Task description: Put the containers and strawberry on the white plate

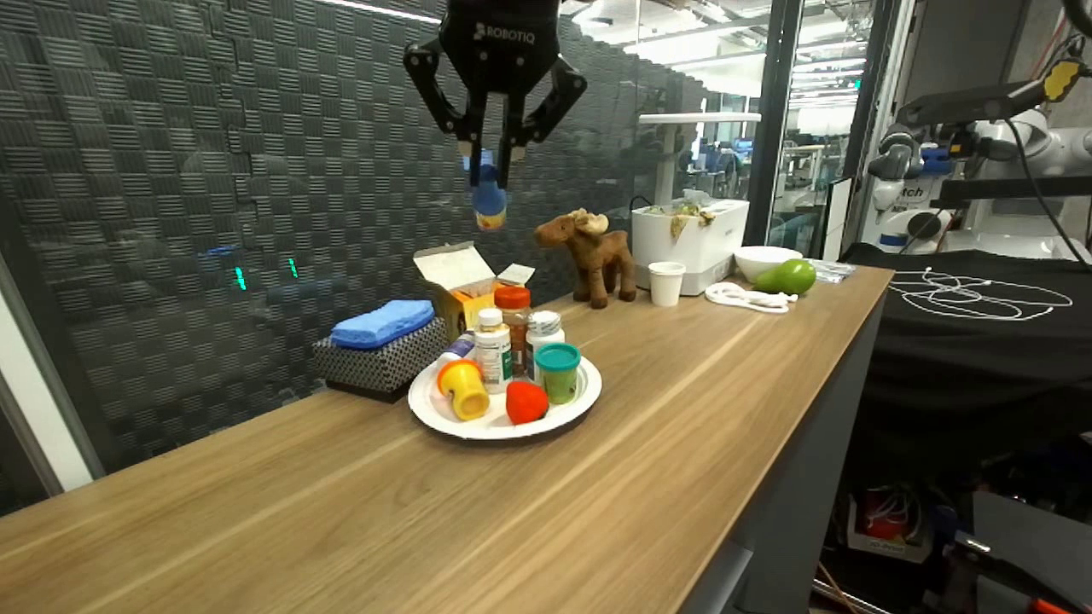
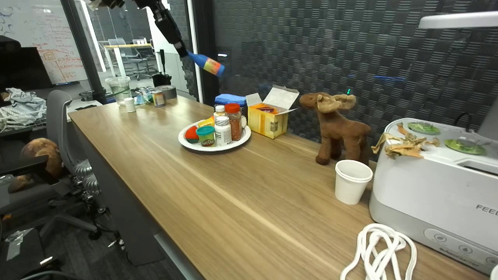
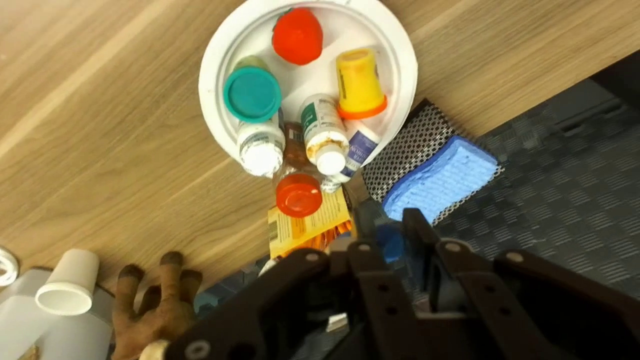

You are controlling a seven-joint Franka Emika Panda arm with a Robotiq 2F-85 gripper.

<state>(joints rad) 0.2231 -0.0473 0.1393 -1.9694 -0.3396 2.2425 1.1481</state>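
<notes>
Gripper (image 3: 391,220) blurred in wrist view, blue bottle (image 3: 391,244) half-hidden, plate (image 3: 210,85) cropped

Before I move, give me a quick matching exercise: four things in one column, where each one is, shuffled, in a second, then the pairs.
1. strawberry
2. small blue bottle
3. flat blue block
4. toy moose

A. held in the air by the fingers
B. standing on the wooden counter
C. lying on the white plate
D. on top of the dark patterned box

Pairs: 1-C; 2-A; 3-D; 4-B
</notes>
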